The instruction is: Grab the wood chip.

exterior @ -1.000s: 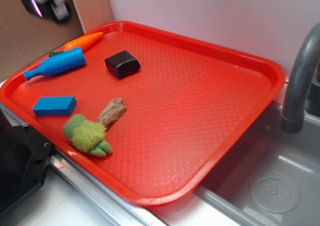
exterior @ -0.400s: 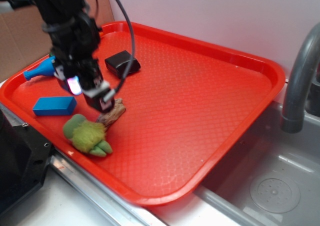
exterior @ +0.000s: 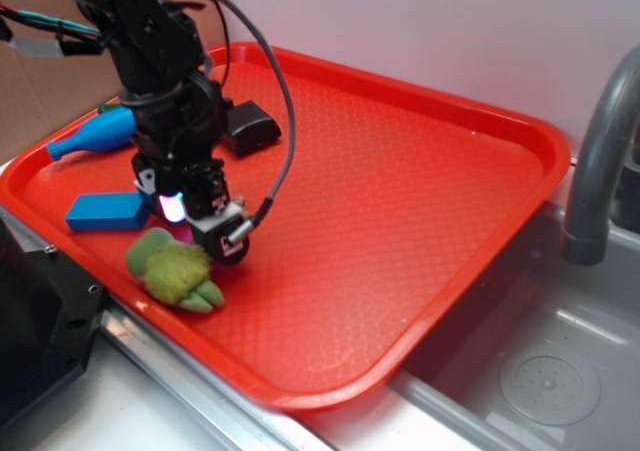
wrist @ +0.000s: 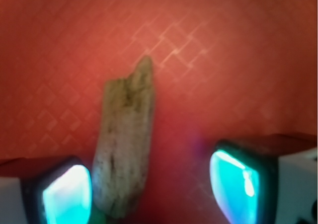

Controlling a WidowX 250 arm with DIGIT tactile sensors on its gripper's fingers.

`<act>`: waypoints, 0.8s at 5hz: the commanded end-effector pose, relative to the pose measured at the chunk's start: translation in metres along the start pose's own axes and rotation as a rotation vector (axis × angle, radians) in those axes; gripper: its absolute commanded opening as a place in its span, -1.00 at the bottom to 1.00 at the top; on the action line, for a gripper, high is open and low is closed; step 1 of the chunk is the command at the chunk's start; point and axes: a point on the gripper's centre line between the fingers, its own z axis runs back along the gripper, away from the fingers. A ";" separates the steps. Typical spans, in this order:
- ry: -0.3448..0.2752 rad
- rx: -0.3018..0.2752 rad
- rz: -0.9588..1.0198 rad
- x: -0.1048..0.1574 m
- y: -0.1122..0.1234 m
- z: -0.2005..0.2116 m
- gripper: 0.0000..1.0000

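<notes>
Change since the previous second: the arm, first barely in view at the tray's far-left corner, then above the wood chip, has come down over it. The gripper (exterior: 222, 233) now sits low on the red tray (exterior: 400, 201), near its front-left edge, just beside the green plush toy (exterior: 175, 269).

Wrist view: the wood chip (wrist: 124, 144) lies flat on the tray between the two fingers (wrist: 67, 191). It is off-centre, almost against the left pad and well clear of the right one. The jaws stand open; nothing is gripped yet. In the exterior view the chip is hidden behind the gripper.

Judgement: descent looks about done and the next step would be the close. With the chip lying so near one pad, it may slide or turn as the jaws shut. The plush toy alongside could be brushed.

Surface: textured red plastic with a diamond pattern and a raised rim. Also on it, toward the left edge, are a blue block (exterior: 105, 211), a blue bottle (exterior: 95, 136) and a glossy dark block (exterior: 250, 126), all well apart from the chip.

Room: the tray rests partly on the worktop (exterior: 130, 411), partly over a steel sink (exterior: 540, 371) with a grey faucet (exterior: 600, 161) at right. White wall behind, brown cardboard at far left.
</notes>
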 end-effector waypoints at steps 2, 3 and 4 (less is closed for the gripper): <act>-0.006 0.025 -0.077 0.005 -0.016 -0.013 -1.00; -0.007 0.027 -0.075 0.004 -0.016 -0.012 -1.00; 0.009 -0.012 -0.113 0.004 -0.017 0.002 -1.00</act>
